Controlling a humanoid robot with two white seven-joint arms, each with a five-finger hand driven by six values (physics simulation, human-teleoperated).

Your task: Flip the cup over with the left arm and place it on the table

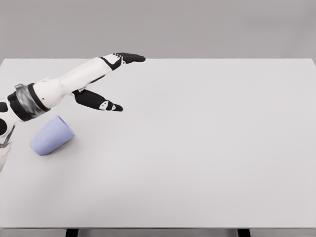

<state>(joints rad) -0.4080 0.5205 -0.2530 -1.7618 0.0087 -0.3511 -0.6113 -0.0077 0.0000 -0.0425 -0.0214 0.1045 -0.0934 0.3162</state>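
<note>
We see the cup (51, 136) lying on its side on the table (207, 148). Our left hand (101, 81) hovers above it, fingers spread, grasping nothing.

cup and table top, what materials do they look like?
Cup: looks like matte plastic, uniform pale lavender-blue with soft shading and no glints; it could be glazeless ceramic. Table: smooth matte white, laminate-like, no grain or reflections. Both are simulator renders, so it's only a guess.

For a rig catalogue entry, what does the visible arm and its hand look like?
The left arm has smooth white shells with a grey and black banded joint section. The left hand is white at the palm, with black fingers bearing small white markings. No cables show.
</note>
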